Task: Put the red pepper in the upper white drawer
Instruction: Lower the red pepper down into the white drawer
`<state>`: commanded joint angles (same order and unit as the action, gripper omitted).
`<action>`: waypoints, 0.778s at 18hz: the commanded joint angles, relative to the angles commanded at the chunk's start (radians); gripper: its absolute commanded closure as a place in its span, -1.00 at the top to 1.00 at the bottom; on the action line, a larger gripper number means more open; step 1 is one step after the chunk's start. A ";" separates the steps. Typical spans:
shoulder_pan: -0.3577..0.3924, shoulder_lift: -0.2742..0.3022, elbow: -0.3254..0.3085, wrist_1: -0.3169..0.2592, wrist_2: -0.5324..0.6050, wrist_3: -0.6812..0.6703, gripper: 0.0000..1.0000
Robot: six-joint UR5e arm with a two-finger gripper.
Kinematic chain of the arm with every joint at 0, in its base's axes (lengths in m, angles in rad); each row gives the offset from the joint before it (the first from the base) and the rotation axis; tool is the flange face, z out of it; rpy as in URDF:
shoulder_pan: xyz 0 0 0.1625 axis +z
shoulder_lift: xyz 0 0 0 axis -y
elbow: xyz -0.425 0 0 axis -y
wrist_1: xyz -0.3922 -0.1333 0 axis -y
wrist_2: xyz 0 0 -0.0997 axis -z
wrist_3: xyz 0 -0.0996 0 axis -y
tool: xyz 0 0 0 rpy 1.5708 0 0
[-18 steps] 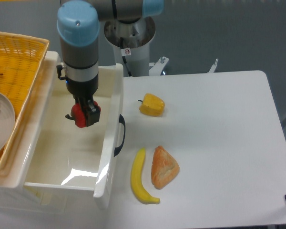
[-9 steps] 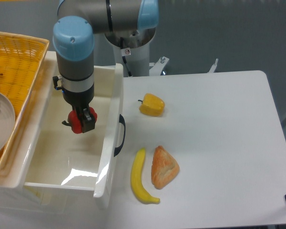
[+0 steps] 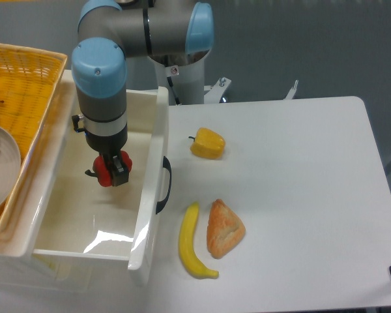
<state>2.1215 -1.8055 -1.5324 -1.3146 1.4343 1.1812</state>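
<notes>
The upper white drawer point(image 3: 150, 195) stands pulled open at the left, its dark curved handle point(image 3: 165, 185) facing the table. My gripper point(image 3: 113, 175) is inside the drawer's opening, pointing down, shut on the red pepper point(image 3: 104, 171). The pepper is held over the drawer's white floor; I cannot tell whether it touches the floor. Its dark stem sticks out to the left.
A yellow woven basket point(image 3: 23, 85) with a white plate point(image 3: 3, 169) sits left of the drawer. On the white table lie a yellow pepper point(image 3: 208, 143), a banana point(image 3: 190, 241) and a bread piece point(image 3: 224, 228). The arm's base point(image 3: 182, 65) stands behind.
My gripper has moved left and lower into the drawer with the red pepper still held. Nothing on the table has moved.
</notes>
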 joint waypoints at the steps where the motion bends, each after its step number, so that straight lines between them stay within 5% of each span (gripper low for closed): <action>1: 0.000 -0.002 0.000 0.000 0.000 -0.002 -0.70; 4: -0.002 -0.006 0.000 0.002 0.000 -0.002 -0.66; 8: -0.002 -0.012 -0.002 0.000 0.000 -0.003 -0.06; 14: -0.003 -0.017 -0.003 0.002 0.002 -0.006 0.38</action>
<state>2.1184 -1.8224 -1.5355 -1.3131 1.4358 1.1750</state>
